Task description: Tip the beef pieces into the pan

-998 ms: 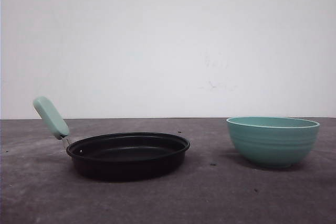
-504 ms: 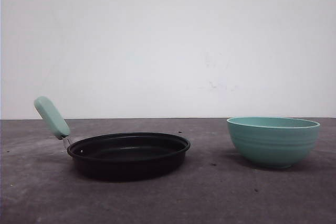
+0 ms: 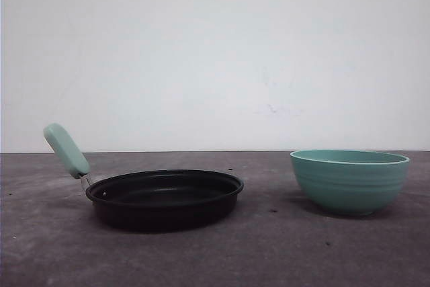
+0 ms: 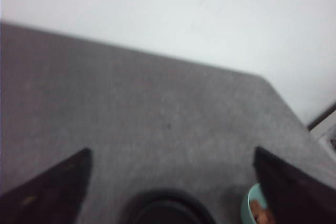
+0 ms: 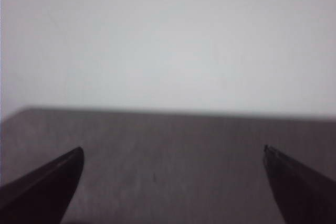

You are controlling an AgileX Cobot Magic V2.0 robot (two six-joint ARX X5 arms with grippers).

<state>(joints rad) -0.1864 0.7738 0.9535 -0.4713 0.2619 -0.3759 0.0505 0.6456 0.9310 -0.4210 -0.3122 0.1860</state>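
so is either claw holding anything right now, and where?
Nothing held. The left claw and right claw are both open over the table, with nothing between the fingers. Pan and bowl sit untouched.

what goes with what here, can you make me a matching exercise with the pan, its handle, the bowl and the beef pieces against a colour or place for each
Things:
1. pan
2. pan handle
3. bowl
4. beef pieces

Descriptions:
A. reddish-brown, lying inside the teal bowl
B. pale mint green, angled up to the left of the pan in the front view
C. black, round and shallow, on the left part of the table in the front view
D. teal with ribbed sides, standing on the right part of the table in the front view

Pairs: 1-C, 2-B, 3-D, 4-A
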